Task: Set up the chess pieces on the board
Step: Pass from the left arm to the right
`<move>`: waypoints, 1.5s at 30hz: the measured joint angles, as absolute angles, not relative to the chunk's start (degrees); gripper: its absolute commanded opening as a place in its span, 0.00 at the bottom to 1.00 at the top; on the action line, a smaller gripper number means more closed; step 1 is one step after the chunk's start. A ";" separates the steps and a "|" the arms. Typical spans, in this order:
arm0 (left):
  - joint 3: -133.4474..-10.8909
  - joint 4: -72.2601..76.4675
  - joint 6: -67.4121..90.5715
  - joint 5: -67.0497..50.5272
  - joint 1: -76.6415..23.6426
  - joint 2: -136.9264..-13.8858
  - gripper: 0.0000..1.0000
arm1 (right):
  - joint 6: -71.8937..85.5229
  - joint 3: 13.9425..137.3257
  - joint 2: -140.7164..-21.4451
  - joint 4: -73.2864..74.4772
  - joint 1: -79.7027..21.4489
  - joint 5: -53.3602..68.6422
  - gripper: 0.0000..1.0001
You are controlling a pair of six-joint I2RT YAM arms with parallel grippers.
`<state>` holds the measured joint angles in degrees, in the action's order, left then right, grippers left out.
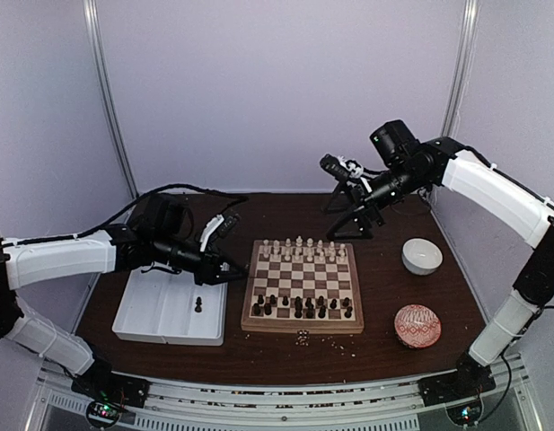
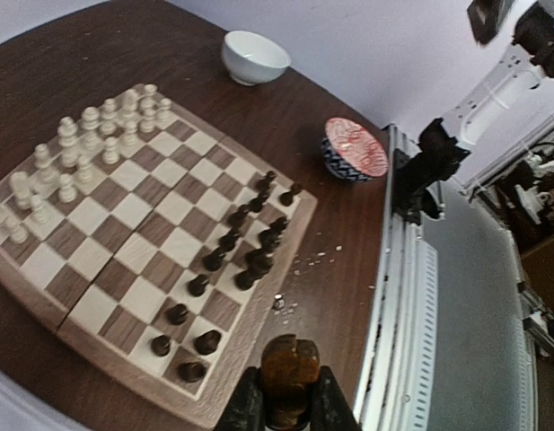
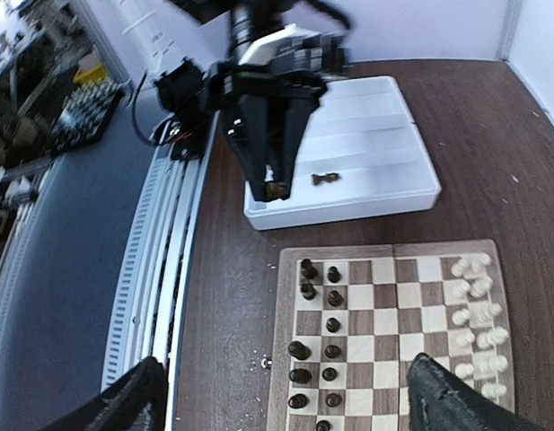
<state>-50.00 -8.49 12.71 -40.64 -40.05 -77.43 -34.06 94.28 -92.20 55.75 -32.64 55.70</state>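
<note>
Dark piece (image 2: 290, 366) is clamped in left gripper (image 1: 224, 268) just off the 9 o'clock edge of the board (image 1: 248, 310), dark rows (image 1: 303, 308) sit at 4 o'clock from that claw, and right gripper (image 1: 347, 218) is moving wide open beyond 1 o'clock.

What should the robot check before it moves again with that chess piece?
1. Left hand has a firm grip on the held dark piece: ok.
2. Empty squares remain in the dark back row of the board: ok.
3. Which kind of piece is held: cannot tell.
4. Right hand is open and away from the dark rows: ok.
5. White tray is emptied: not ok, a loose dark piece lies in it.
</note>
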 measured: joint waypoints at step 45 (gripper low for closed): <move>-67.09 -21.50 7.57 -73.52 -47.11 -93.32 0.10 | -55.53 95.70 -96.55 54.11 -59.29 38.94 0.21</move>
